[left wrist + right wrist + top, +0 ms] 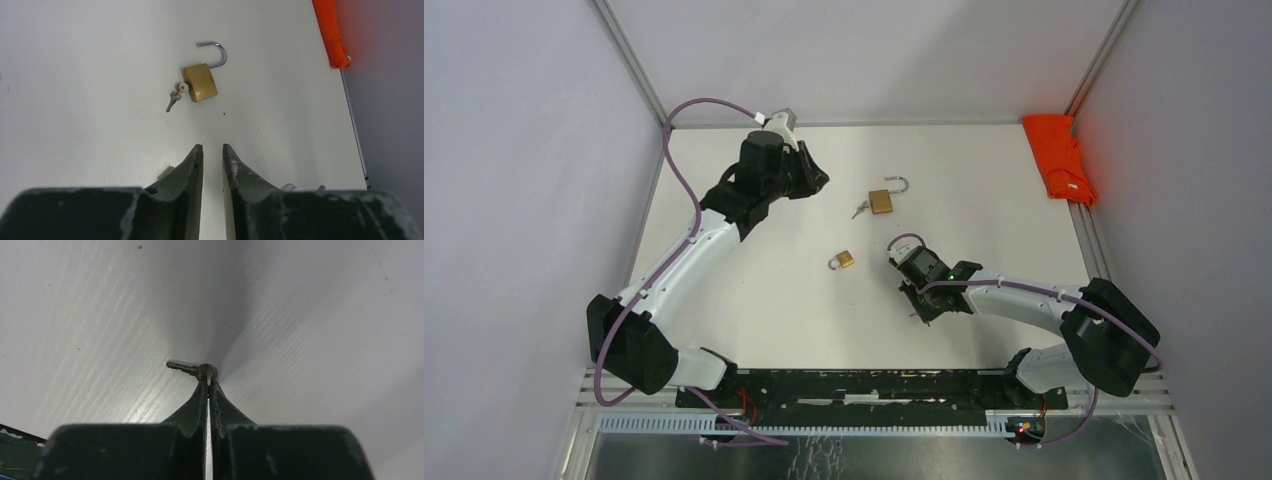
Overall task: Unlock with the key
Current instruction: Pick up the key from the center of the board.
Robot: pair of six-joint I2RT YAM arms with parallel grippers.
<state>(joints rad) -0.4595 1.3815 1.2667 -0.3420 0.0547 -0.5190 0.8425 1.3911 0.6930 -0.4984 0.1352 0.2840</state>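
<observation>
Right claw tight on key at its tips; left claw narrowly ajar.

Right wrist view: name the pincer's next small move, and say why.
Probably lift the key and carry it toward the large padlock: the right pincer is shut on the key's head, and the large padlock already lies open.

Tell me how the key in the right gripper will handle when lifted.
The key looks like thin, stiff metal, so it is probably light and rigid. The right gripper pinches only its head, so it may pivot or slip. On the smooth table it would likely slide.
</observation>
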